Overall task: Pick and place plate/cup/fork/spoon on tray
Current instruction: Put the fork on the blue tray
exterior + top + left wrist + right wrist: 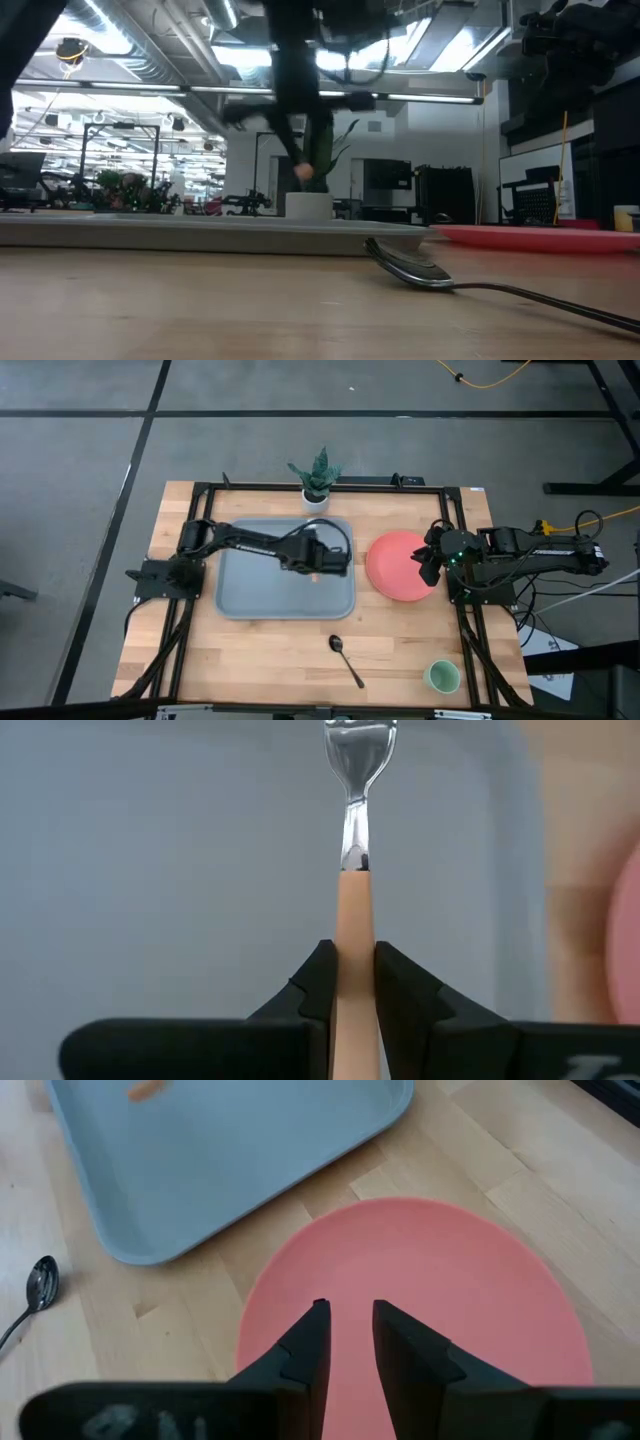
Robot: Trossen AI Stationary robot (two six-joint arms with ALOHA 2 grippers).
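Observation:
The fork point(354, 890), with an orange handle and silver tines, sits in my left gripper point(353, 955), which is shut on it over the right half of the light blue-grey tray point(250, 595). My left gripper point(322, 565) also shows in the high view. The coral-red plate point(395, 565) lies flat on the table right of the tray. My right gripper point(350, 1315) hangs open over the plate's right part with nothing between its fingers. The dark spoon point(347, 660) lies on the table near the front edge. The mint-green cup point(442, 677) stands at the front right. My left gripper pinches the fork's orange handle point(354, 935) between its two fingers, which point down across the fork. The tines point(358, 750) stick out to one side of the fingertips. The fingers slant down from the table's left. In the low view the fork hangs above the tray, clear of it.
A white pot with a green plant point(316, 482) stands at the table's far edge behind the tray. A black frame point(200, 490) runs around the work area. Bare wood lies between the tray and the spoon.

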